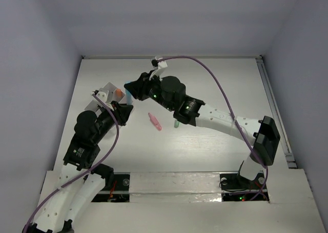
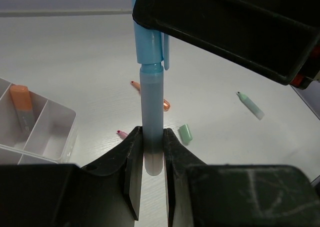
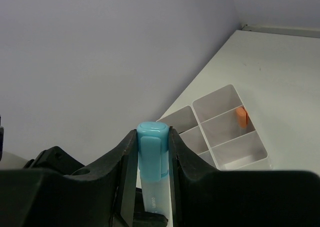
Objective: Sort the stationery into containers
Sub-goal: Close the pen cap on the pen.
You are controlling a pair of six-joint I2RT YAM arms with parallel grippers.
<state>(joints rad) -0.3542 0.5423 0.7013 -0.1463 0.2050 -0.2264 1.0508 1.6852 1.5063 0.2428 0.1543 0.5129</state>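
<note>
Two grips share the light blue capped marker (image 2: 151,97) aloft near the white translucent divided box (image 3: 235,152), left gripper (image 2: 152,142) clamping barrel, right gripper (image 3: 152,137) clamping cap, so pull dead straight.

Robot lab cell, bare lavender walls (image 1: 36,89), white table (image 1: 205,151), bench-mounted arm (image 1: 220,117)

The light blue marker (image 2: 151,102) hides the middle of an orange marker (image 2: 166,105); the containers (image 2: 55,137) run off the left edge
</note>
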